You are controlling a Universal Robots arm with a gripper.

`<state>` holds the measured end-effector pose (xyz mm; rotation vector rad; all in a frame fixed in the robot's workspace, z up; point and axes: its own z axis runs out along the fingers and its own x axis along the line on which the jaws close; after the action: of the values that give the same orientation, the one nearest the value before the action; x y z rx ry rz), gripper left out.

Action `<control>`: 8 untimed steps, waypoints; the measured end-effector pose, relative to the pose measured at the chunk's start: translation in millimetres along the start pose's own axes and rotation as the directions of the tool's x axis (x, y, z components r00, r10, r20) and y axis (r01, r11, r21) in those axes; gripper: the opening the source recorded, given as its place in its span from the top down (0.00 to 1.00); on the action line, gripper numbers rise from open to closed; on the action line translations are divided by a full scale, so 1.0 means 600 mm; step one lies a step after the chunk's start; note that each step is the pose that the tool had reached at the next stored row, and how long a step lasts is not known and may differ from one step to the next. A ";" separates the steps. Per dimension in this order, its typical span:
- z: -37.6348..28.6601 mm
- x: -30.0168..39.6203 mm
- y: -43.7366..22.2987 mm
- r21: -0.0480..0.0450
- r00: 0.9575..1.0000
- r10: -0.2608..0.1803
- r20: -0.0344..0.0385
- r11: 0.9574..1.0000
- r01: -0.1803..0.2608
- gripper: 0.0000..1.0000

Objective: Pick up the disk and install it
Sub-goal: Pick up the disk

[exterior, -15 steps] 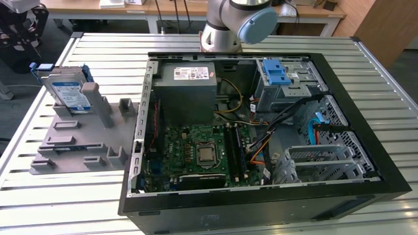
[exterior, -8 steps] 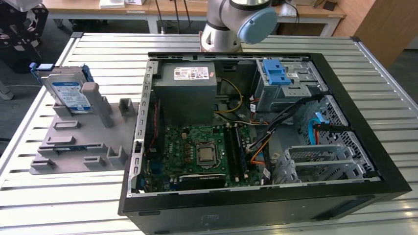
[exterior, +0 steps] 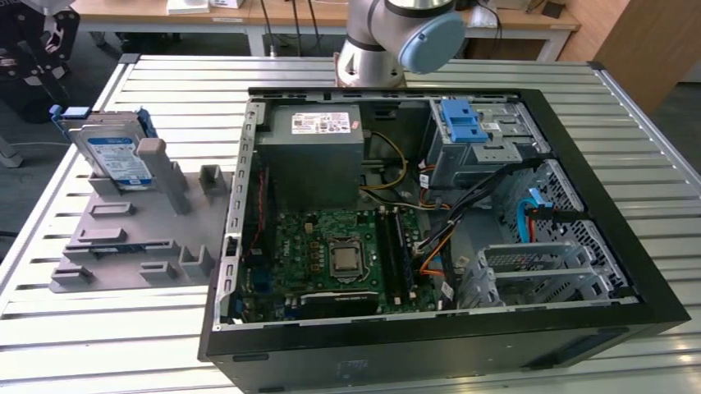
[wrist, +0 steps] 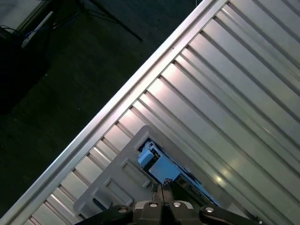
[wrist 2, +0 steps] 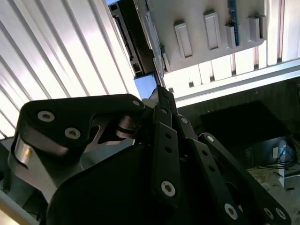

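We see the slatted table (exterior: 164,90) spread under the gripper (wrist: 162,191) and well beyond it. The open case (exterior: 438,355) lies on the table well apart from the gripper, past the fixture. Inside it are the power supply (exterior: 312,156), the board (exterior: 328,246) and the drive cage (exterior: 482,148) with its blue latch (exterior: 462,123). Black cables (exterior: 482,193) cross the case beside the cage.

The grey fixture (exterior: 121,246) sits between the gripper and the case. The disk (exterior: 115,158) stands on edge in the fixture's end nearest the gripper, with a grey post (exterior: 153,164) against its face on the case side.

In the first wrist view the blue carrier (wrist: 159,168) lies just ahead of the gripper; we cannot tell whether they touch. The gripper looks clenched, grasping nothing.
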<state>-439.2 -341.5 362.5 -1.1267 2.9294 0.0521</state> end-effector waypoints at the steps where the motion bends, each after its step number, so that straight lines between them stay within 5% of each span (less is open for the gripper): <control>1: 0.000 0.000 0.000 0.000 1.000 -0.012 0.000 1.000 0.012 0.89; 8: 0.000 0.000 0.000 -0.001 0.999 -0.053 -0.002 0.999 0.053 0.89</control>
<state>-439.2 -341.5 362.5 -1.2051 2.8991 0.0522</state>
